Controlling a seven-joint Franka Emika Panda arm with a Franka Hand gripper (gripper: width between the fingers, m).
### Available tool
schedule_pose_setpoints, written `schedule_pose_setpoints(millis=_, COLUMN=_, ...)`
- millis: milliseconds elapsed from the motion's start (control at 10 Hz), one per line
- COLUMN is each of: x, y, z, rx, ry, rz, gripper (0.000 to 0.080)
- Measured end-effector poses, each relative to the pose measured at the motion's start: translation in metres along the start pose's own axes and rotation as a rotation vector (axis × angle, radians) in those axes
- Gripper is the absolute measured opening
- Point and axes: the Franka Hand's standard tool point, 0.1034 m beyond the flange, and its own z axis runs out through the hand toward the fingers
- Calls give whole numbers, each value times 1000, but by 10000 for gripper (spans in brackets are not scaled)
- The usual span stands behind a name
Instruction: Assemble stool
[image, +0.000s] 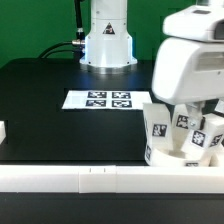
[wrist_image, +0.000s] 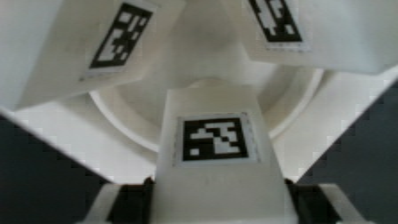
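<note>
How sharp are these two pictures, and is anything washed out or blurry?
Exterior view: marker board fairly crisp, the near arm housing soft and bright. Wrist view: soft overall, the stool legs and round seat dull grey-white, edges blurring, though tags stay readable.

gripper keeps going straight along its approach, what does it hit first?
Likely the tagged stool leg standing between the gripper fingers; beyond it lies the round seat. Depth is unclear.

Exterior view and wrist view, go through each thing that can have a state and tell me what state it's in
Gripper: fingers either side of one leg, contact unclear.
Leg: upright between the gripper fingers, over the seat.
Seat: on the table, against the border rail.
Other legs: tilted, leaning over the seat.
Marker board: flat on the table.
</note>
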Motion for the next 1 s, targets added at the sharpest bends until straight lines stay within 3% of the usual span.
schedule_pose_setpoints(millis=500, x=-4, y=12, z=1, rx=-9, ry=-18, rz=388, gripper=339)
schedule_pose_setpoints(millis=600, x=-6, y=20, z=3, rx=15, ry=-19, rz=553, gripper=339)
schedule_pose_setpoints(millis=800, x=-10, y=32, z=3, rx=17, ry=-23, rz=925, gripper=340)
schedule_pose_setpoints(millis=900, x=-8, y=32, z=2, rx=2, ry=-16, rz=899, gripper=340)
schedule_pose_setpoints(millis=1000, x=-6, y=27, z=0, rx=-45, ry=1, rz=844, gripper=340)
